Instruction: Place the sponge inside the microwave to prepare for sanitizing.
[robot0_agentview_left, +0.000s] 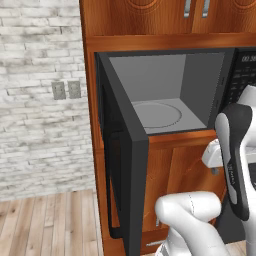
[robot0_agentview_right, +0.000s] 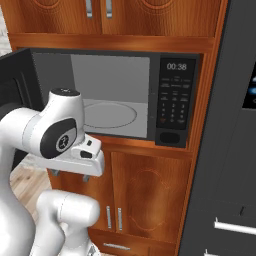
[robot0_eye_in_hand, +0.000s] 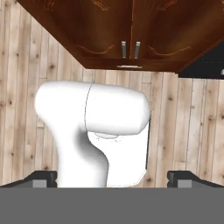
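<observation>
Standing open: the microwave (robot0_agentview_left: 200, 85) has its door (robot0_agentview_left: 127, 165) swung fully out on the left hinge, edge-on toward the robot, so the grey inside is free to reach into
Turntable: the round plate (robot0_agentview_left: 156, 114) lies flat on the microwave floor with nothing on it; by my judgement that is the spot the sponge is meant for
Button panel: at the right of the opening (robot0_agentview_right: 175, 97), clock lit, out of the way of any reach
Gripper: it (robot0_eye_in_hand: 112, 178) hangs below the microwave's sill and in front of the lower cupboard, pointing straight down at the wooden floor (robot0_eye_in_hand: 188, 131); the fingertips (robot0_eye_in_hand: 43, 178) sit at the far sides of the hand view, spread wide with nothing between them
Sponge: I cannot tell where it is; nothing green lies on the turntable or between the fingertips
Sponge direction and long axis: cannot tell
Microwave direction: mouth faces the robot, long axis runs left to right along the cupboard front
Step in hand: the sponge probably has yet to be fetched, since the wide fingers carry nothing
</observation>
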